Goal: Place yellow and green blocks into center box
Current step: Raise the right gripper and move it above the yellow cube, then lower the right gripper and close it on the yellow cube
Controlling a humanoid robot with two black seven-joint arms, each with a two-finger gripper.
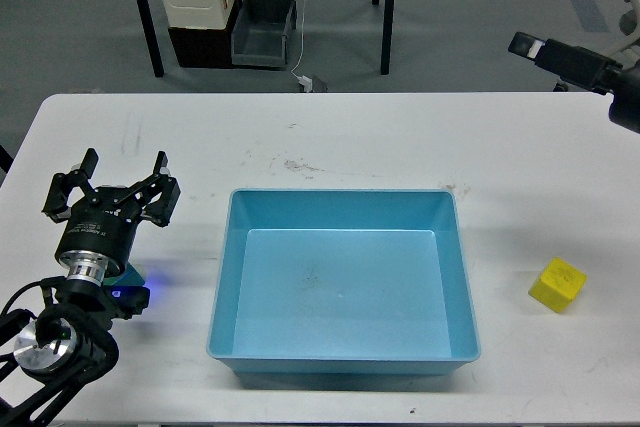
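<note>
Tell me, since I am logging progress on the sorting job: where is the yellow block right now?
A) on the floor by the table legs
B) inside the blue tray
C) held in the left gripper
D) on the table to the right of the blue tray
D: the yellow block sits on the white table, clear of the right wall of the blue tray, whose floor is bare, and the open left gripper holds nothing.

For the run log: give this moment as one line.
left gripper open, empty | yellow block on table, right of tray | green block unseen
</note>
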